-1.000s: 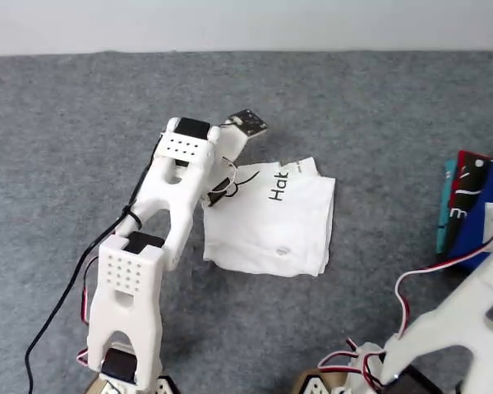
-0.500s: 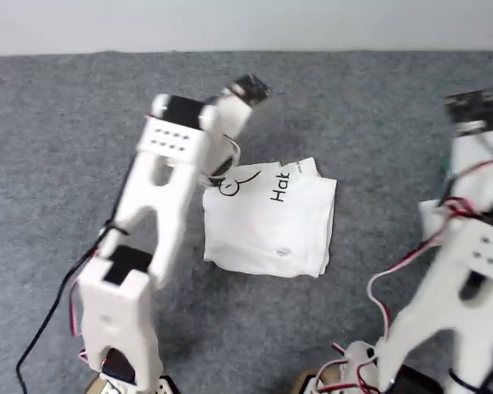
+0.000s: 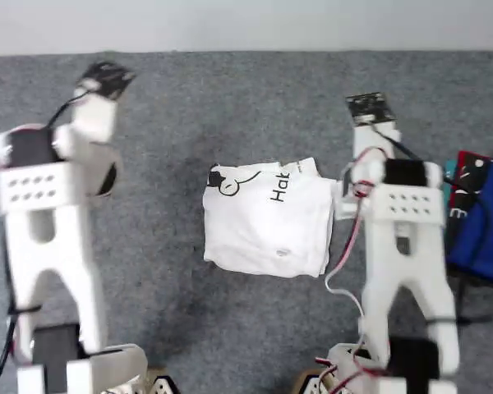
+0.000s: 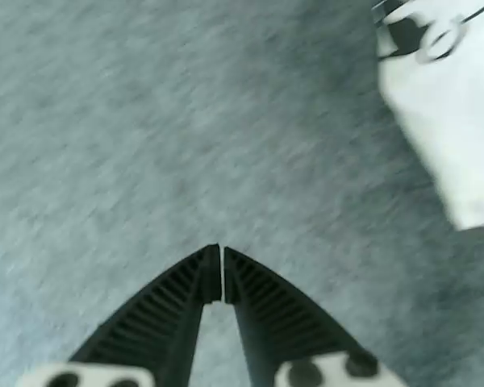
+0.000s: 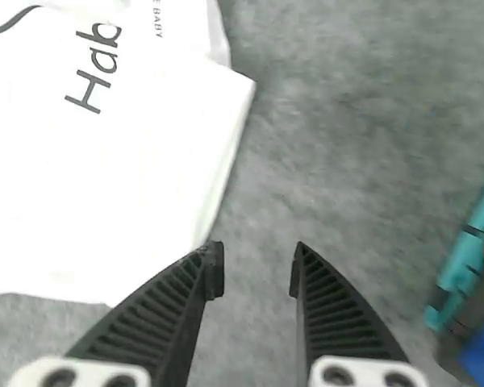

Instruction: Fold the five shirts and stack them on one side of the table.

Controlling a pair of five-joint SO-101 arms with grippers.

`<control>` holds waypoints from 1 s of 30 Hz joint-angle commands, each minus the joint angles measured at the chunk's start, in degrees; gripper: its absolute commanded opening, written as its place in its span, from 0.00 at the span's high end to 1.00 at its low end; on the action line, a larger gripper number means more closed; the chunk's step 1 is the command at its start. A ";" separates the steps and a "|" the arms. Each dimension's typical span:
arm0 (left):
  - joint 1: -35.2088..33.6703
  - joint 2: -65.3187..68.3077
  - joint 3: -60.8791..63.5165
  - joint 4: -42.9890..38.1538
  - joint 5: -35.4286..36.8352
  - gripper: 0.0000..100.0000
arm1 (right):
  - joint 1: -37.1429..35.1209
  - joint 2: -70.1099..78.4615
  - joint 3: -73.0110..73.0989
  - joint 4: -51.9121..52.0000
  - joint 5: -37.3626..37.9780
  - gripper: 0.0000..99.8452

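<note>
The right tool (image 5: pixel 256 270) has its jaws parted with nothing between them. Its tips hang over bare worktop (image 3: pixel 230 90), one of them just beside the edge of the white shirt (image 5: pixel 105 161). How high they hang I cannot tell. The left tool (image 4: pixel 222 274) has its jaws pressed together, tip to tip, and grips nothing. It is over grey worktop, well apart from the shirt.

From above, the white shirt lies folded between the two arms, flat and close to square, so it has no strong long axis. Its layered edge faces the right arm (image 3: pixel 403 246), which stands just beside it. The left arm (image 3: pixel 45 222) is far off to the other side. Past the right arm, at the side of the worktop, sits the stack (image 3: pixel 481 222), blue on top with red and teal edges under it.

The coming move turns on this: the shirt lies to the inner side of the right tool and the stack to its outer side. The right arm is plainly the nearer one. The likely step is to pinch that layered edge and carry the shirt across to the stack.

The right wrist view adds how close the tip is to the shirt's edge. The high view adds more of the stack and the left arm's distance.
</note>
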 commanded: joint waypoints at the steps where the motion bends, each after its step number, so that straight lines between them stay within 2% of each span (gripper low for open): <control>1: -7.56 -6.15 2.15 1.14 -4.66 0.99 | -3.21 6.73 -7.21 -3.21 -2.73 0.85; 4: -12.92 -7.47 3.21 1.14 -7.82 0.99 | -4.26 13.32 -11.96 -3.38 -4.92 0.85; 8: -16.70 -7.56 3.38 1.14 -10.73 0.99 | -5.58 21.41 -18.64 -3.38 -6.68 0.85; 15: -17.05 -7.56 4.79 1.14 -11.60 0.99 | -5.41 31.60 -26.46 -2.86 -6.68 0.85; 23: -17.05 -7.47 5.32 1.14 -11.60 0.99 | -5.76 35.47 -27.96 -3.38 -6.68 0.85; 25: -17.05 -7.47 5.32 1.14 -11.60 0.99 | -5.93 35.91 -27.96 -3.38 -6.51 0.87; 29: -17.05 -7.47 5.32 1.14 -11.43 0.99 | -6.11 35.74 -27.96 -3.38 -5.98 1.00; 30: -17.05 -7.47 5.32 1.14 -11.43 0.99 | -6.11 35.65 -28.04 -3.38 -5.27 0.99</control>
